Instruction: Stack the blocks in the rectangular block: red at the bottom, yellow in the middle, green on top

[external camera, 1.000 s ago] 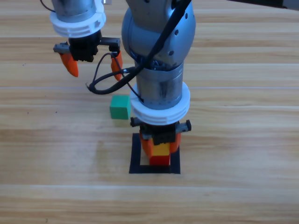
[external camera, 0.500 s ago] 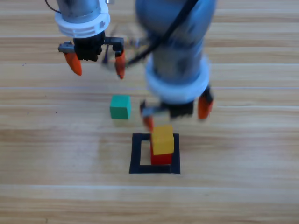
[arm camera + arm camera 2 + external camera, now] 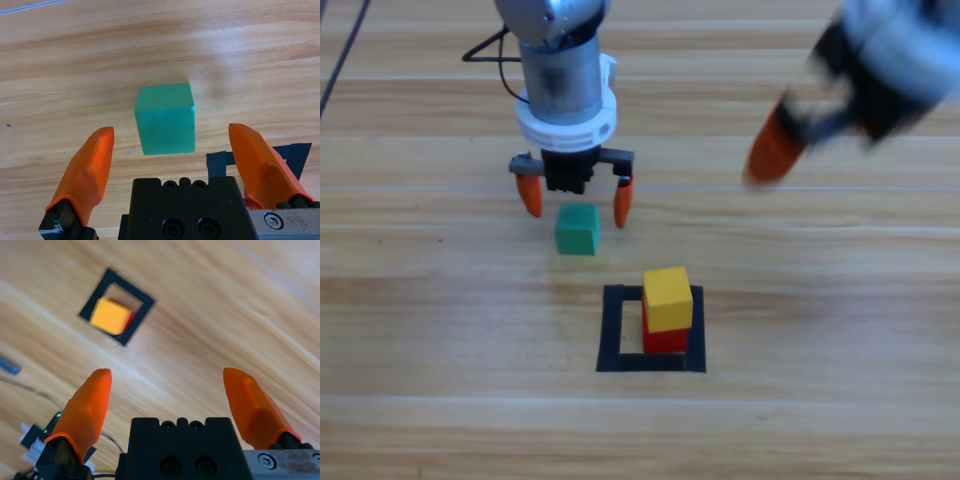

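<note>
Your left claw (image 3: 572, 196) hangs spread wide, the green cube (image 3: 578, 229) just ahead between its jaws on the table. It looks light, rigid and matte; pinch its flat opposite sides squarely. Your right claw (image 3: 167, 390) is open too, empty.

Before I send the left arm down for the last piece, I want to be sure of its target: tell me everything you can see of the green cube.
The green cube is a small, plain, matte teal-green block with sharp edges and no markings. It sits flat on the wooden table, outside the black tape rectangle and apart from the yellow cube stacked on the red one. The left hand hangs over it with jaws open on either side; nothing but the table touches it.
</note>
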